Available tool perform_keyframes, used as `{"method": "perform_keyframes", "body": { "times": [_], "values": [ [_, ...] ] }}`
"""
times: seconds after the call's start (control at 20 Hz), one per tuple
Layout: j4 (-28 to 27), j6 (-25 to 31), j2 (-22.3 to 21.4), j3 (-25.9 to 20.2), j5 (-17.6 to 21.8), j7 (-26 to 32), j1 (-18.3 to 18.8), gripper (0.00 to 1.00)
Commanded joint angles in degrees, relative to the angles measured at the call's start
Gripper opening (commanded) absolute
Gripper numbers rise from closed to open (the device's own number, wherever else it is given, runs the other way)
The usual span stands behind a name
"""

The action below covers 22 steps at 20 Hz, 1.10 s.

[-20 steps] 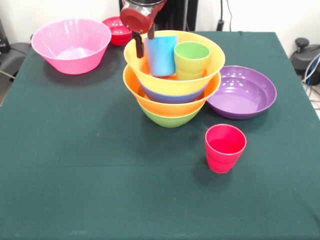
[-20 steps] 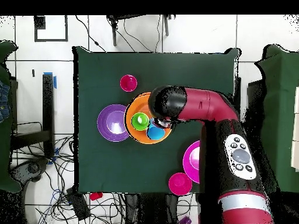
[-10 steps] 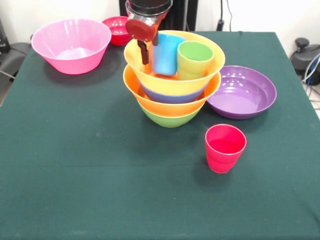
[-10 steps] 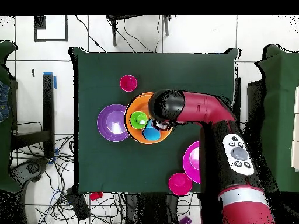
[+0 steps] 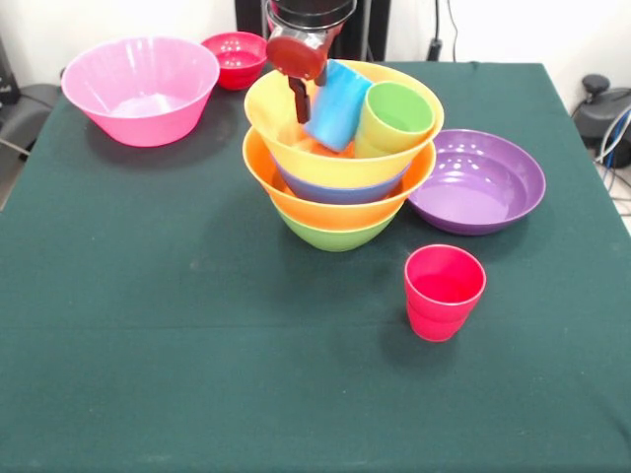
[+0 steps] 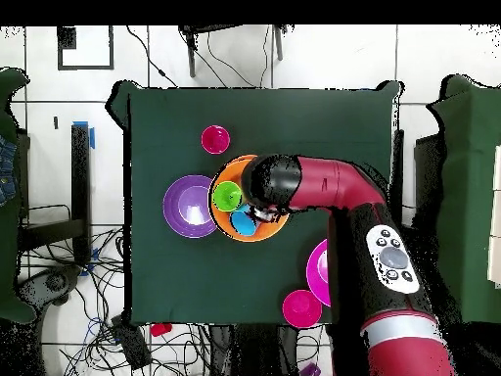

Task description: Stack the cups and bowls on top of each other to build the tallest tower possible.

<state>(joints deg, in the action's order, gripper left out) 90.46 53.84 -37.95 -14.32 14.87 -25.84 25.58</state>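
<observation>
Front view: hand (image 5: 308,94) comes in from 12 o'clock, fingers open against the light blue cup (image 5: 338,105), which tilts inside the top yellow bowl (image 5: 341,126). Green cup (image 5: 394,120) leans just beside it, touching, in the same bowl. The tower (image 5: 338,187) is glossy nested plastic: green bowl (image 5: 335,235) at base, orange rim, blue bowl, yellow on top. Purple bowl (image 5: 477,181), wide and shallow, sits at the tower's 3 o'clock, rims nearly touching. Red cup (image 5: 444,292), tapered, stands alone at 5 o'clock. Pink bowl (image 5: 141,89) and small red bowl (image 5: 234,58) near the far edge of the surface (image 5: 177,365), a matte dark green cloth. Near half is open.

Overhead view: arm (image 6: 338,186) covers part of the tower (image 6: 235,217); green cup (image 6: 226,196) visible. Purple bowl (image 6: 188,206) at the tower's 9 o'clock, red cup (image 6: 215,139) at 11, pink bowl (image 6: 319,272) and red bowl (image 6: 301,307) at 5 near the edge.
</observation>
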Motion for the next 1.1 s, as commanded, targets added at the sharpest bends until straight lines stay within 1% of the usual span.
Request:
{"method": "perform_keyframes", "body": {
  "times": [0.05, 0.2, 0.4, 0.6, 0.8, 1.1],
  "values": [
    [1.23, 4.47, 0.54, -3.44, 2.63, -1.88, -1.60, 1.00],
    [0.34, 5.65, 0.15, -3.17, 2.71, -1.90, -1.78, 1.00],
    [0.73, 5.91, -0.48, -3.17, 2.78, -1.10, -1.11, 1.00],
    [2.15, 5.45, -0.96, -3.74, 1.90, -1.18, -0.61, 1.00],
    [4.58, 3.52, -1.03, -4.13, 0.76, -2.42, -0.22, 1.00],
    [5.55, 4.98, -2.55, -3.85, 0.28, -3.41, -0.97, 1.00]
  ]
}}
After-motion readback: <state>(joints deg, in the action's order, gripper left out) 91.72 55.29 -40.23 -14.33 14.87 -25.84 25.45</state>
